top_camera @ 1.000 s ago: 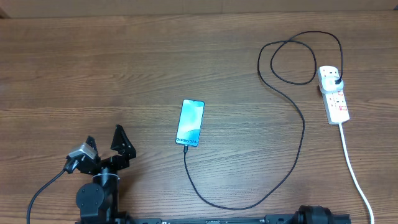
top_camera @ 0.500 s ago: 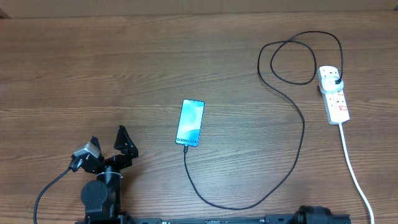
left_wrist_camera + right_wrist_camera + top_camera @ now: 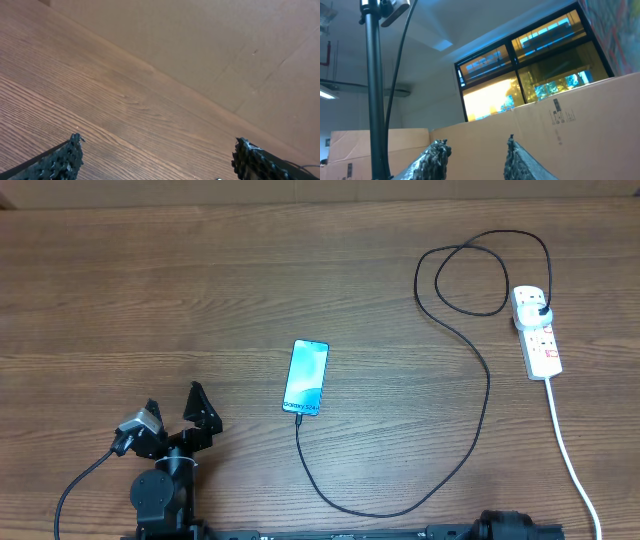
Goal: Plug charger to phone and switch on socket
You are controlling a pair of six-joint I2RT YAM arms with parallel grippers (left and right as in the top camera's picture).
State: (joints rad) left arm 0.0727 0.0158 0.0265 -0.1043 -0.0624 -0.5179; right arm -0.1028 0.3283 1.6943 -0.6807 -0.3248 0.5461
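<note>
Your brown wooden worktop (image 3: 200, 280) fills the overhead frame. At lower left the left arm sits folded low, and your left gripper (image 3: 172, 402) points up-frame, jaws spread wide and empty. Your right gripper (image 3: 476, 150) tilts up toward a window (image 3: 520, 75), jaws partly apart on nothing. The white elongated power strip (image 3: 537, 332) lies at the right. The thin black charger cable (image 3: 487, 395) plugs into its top end, loops, sweeps low and meets the lower edge of the slim blue-screened phone (image 3: 306, 377) at centre.
</note>
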